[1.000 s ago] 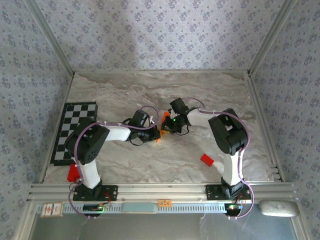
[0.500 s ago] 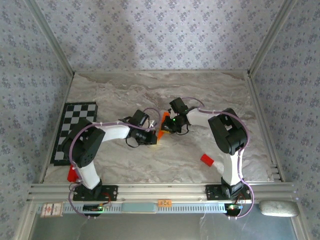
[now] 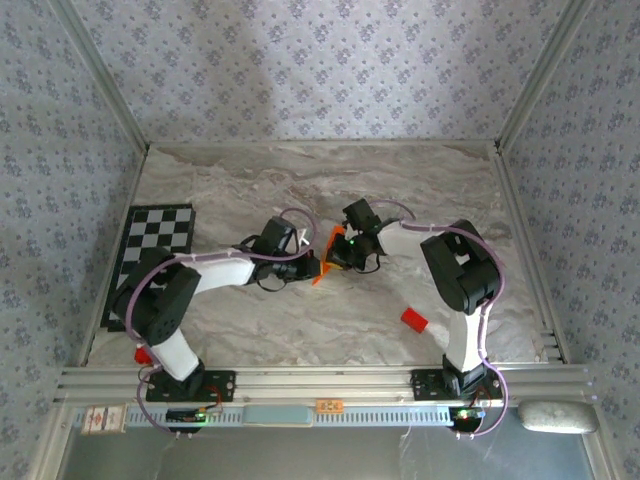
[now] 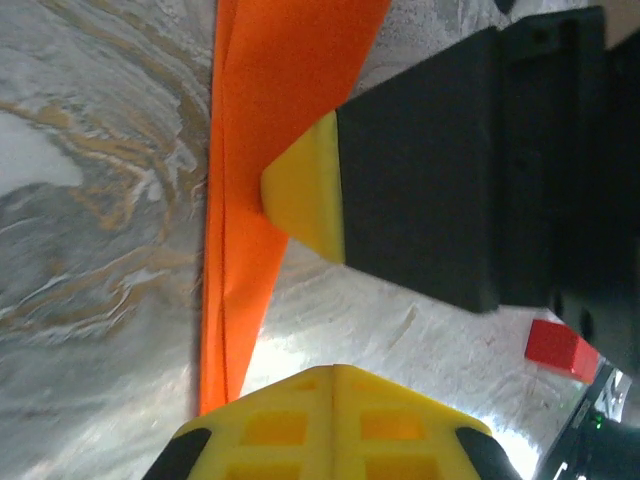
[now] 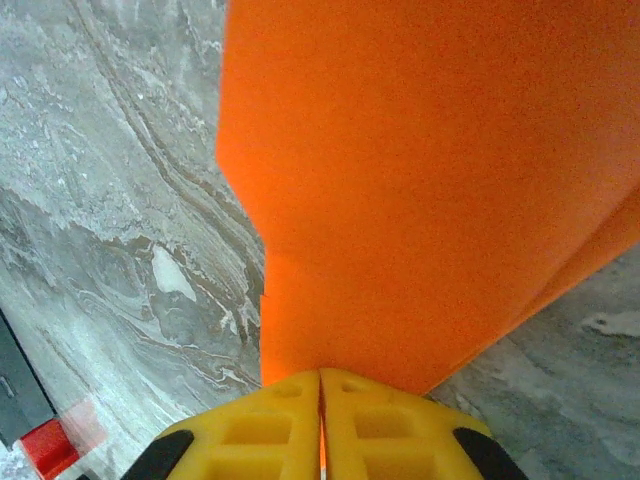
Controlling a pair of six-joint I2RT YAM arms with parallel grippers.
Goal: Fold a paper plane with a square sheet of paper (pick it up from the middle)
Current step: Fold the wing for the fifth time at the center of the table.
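The paper plane point(image 3: 324, 257) is a slim folded strip of bright orange paper with a long crease, held off the marble table between the two arms. My right gripper point(image 3: 338, 254) is shut on it; in the right wrist view the orange sheet point(image 5: 420, 180) fans out from the closed yellow fingertips of the gripper point(image 5: 320, 372). In the left wrist view the plane point(image 4: 245, 220) runs down the left side, pinched by the right gripper's yellow finger point(image 4: 305, 190). My left gripper point(image 4: 333, 368) is shut with nothing in it, just left of the paper's lower part, and also appears from above point(image 3: 303, 266).
A small red block point(image 3: 414, 320) lies on the table at the front right, also seen from the left wrist point(image 4: 560, 345). A checkerboard mat point(image 3: 150, 250) lies at the left edge. Something red point(image 3: 143, 355) sits by the left arm's base.
The left arm's elbow has swung outward to the left while its gripper stays beside the paper. The paper in the right gripper has turned and looks narrower from above.
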